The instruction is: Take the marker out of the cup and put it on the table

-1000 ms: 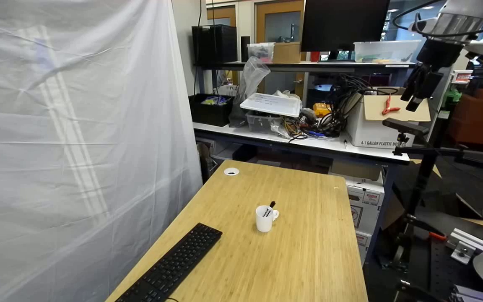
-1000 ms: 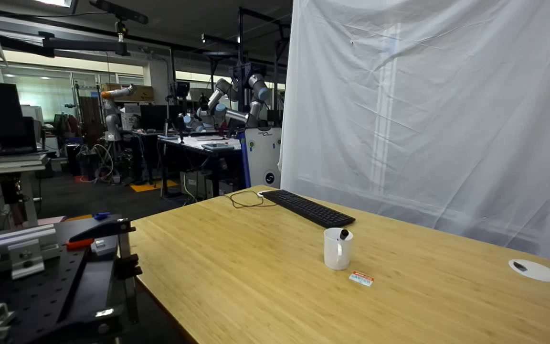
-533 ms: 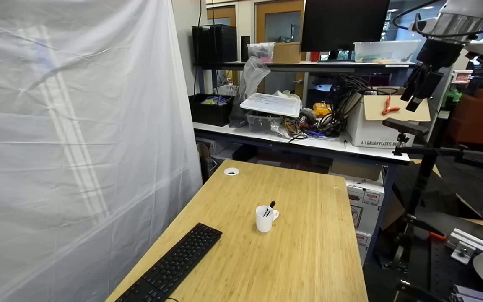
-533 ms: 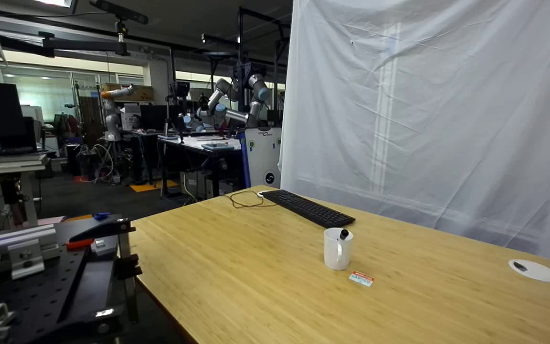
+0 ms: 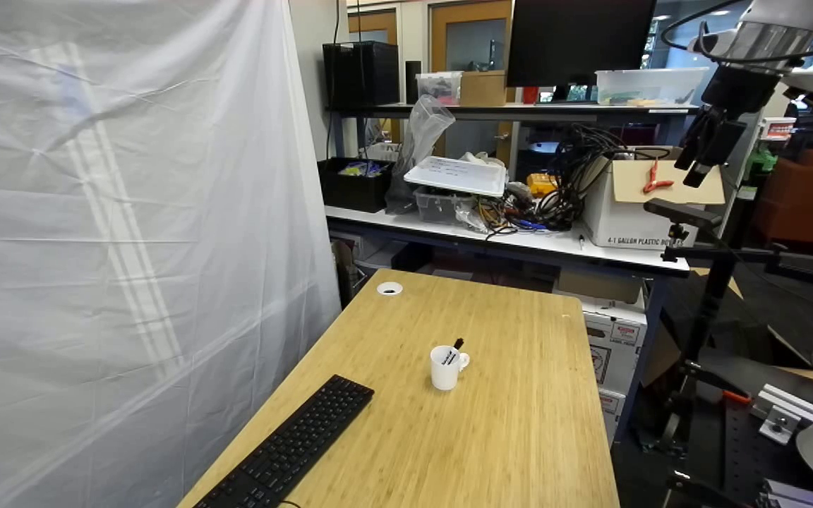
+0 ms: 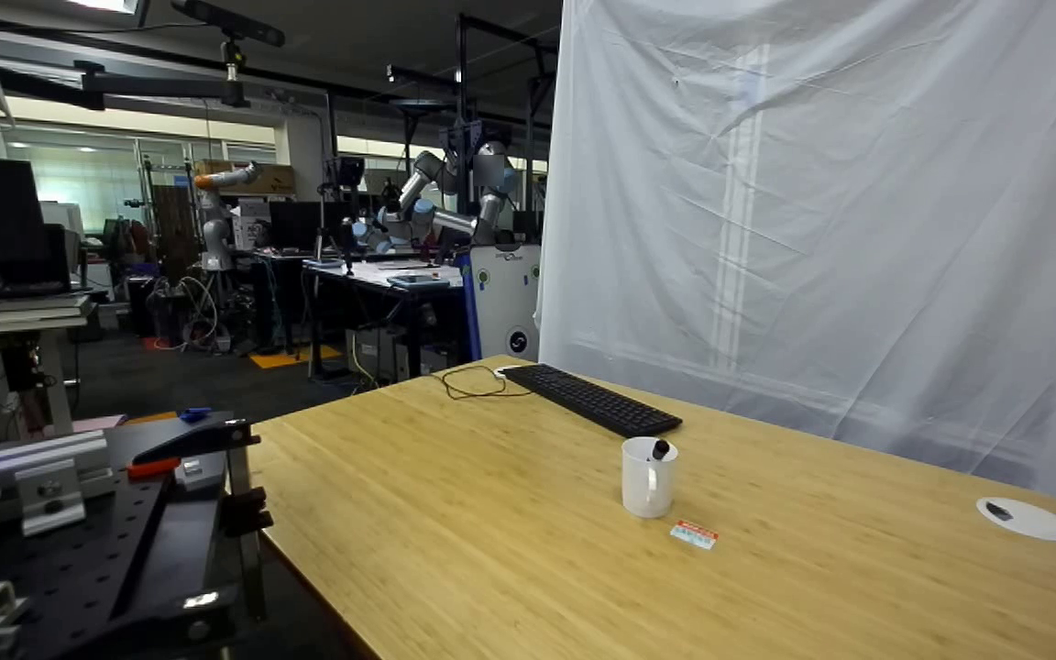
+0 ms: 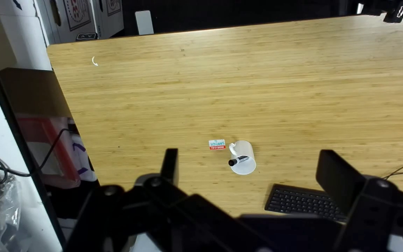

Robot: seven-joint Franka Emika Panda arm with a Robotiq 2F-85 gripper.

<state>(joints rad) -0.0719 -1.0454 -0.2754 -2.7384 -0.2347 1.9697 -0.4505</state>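
Observation:
A white cup (image 5: 443, 375) stands upright on the wooden table (image 5: 512, 444); the cup shows in an exterior view (image 6: 640, 490) and in the wrist view (image 7: 245, 148). A marker (image 5: 458, 344) with a black cap and white label leans in the cup, its cap sticking out above the rim near the handle. The marker also shows in an exterior view (image 6: 661, 449) and in the wrist view (image 7: 238, 160). Its lower end is inside the cup. My gripper (image 5: 691, 166) hangs high above and off to the side of the table. In the wrist view the gripper (image 7: 249, 151) is open, fingers wide apart, with nothing between them.
A black keyboard (image 5: 293, 444) with a cable lies near the table's curtain side. A red and white sticker (image 6: 695, 534) lies beside the cup. A white grommet (image 6: 1026, 519) sits in the tabletop. A camera on a stand (image 5: 682, 213) is below the gripper. A white curtain (image 6: 821, 229) hangs along one side.

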